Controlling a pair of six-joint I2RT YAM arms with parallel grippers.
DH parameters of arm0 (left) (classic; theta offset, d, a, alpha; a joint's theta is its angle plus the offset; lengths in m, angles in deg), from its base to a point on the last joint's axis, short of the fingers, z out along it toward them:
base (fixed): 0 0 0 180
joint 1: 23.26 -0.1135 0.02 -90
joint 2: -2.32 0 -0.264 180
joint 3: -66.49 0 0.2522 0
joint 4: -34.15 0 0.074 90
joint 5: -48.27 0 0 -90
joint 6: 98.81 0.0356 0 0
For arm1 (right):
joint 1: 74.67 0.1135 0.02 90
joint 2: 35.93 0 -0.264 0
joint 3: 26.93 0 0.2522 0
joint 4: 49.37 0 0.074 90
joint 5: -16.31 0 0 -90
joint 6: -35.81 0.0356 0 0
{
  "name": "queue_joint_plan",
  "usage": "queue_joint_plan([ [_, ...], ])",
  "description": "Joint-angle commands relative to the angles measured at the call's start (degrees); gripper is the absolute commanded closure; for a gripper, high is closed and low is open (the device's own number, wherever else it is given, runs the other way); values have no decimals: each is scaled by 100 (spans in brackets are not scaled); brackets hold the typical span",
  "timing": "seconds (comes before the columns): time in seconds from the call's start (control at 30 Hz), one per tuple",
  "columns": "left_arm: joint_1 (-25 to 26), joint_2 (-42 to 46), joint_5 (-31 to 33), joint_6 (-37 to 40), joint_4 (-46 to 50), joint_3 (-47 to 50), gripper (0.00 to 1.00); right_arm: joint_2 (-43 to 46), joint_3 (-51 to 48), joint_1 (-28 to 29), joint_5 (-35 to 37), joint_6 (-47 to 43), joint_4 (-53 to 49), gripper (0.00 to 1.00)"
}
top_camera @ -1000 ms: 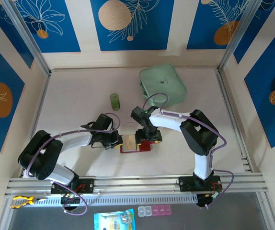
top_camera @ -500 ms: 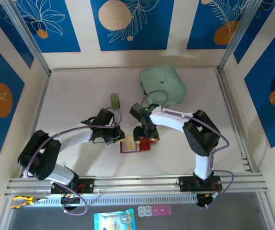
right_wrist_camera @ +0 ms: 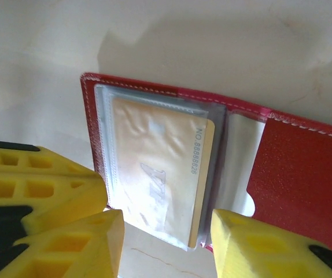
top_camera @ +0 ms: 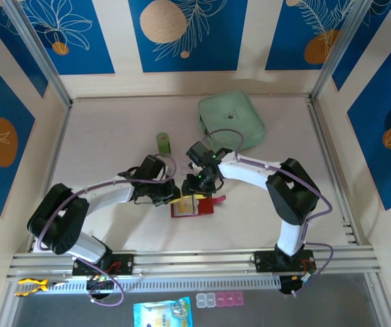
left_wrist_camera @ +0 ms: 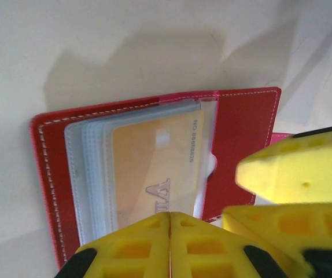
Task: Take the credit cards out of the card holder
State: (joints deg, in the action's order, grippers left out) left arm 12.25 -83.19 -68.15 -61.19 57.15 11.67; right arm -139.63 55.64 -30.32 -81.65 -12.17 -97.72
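The red card holder [top_camera: 201, 210] lies open on the table between both arms. In the left wrist view its cover [left_wrist_camera: 241, 133] and clear sleeves show a tan credit card [left_wrist_camera: 154, 156] inside. My left gripper [left_wrist_camera: 170, 215] is shut, tips at the sleeves' near edge; I cannot tell whether it pinches anything. The right wrist view shows the same card [right_wrist_camera: 160, 162] in the holder [right_wrist_camera: 305, 174]. My right gripper [right_wrist_camera: 166, 243] is open, its fingers straddling the card's near edge without touching it. From above, the left gripper [top_camera: 175, 199] and right gripper [top_camera: 197, 191] meet over the holder.
A mint-green zip pouch [top_camera: 231, 121] lies at the back right. A small green cylinder [top_camera: 163, 143] stands behind the left gripper. The holder's pink tab [top_camera: 219, 199] sticks out to the right. Metal rails border the table on both sides.
The right gripper has shifted left over the holder and its jaws have narrowed. The left gripper has edged right to the holder's left side. The pink tab has come into view.
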Motion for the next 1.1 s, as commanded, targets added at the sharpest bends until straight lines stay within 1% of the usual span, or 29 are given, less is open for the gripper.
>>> queue_joint_plan([
  [0.0,152,-78,-130,-129,-163,127,93,250,-249,-32,-409,112,383,60],
  [0.17,193,-170,15,-100,-212,288,94,220,-479,-61,-424,113,592,66],
  [0.4,193,-257,134,-107,-216,414,96,245,-674,-96,-495,141,803,71],
  [0.6,191,-247,286,-19,8,387,96,153,-676,-142,-550,114,884,74],
  [0.83,192,-238,264,-7,34,357,96,13,-677,-157,-562,131,965,76],
  [1.07,188,-138,268,4,122,362,96,-37,-738,-158,-425,149,901,76],
])
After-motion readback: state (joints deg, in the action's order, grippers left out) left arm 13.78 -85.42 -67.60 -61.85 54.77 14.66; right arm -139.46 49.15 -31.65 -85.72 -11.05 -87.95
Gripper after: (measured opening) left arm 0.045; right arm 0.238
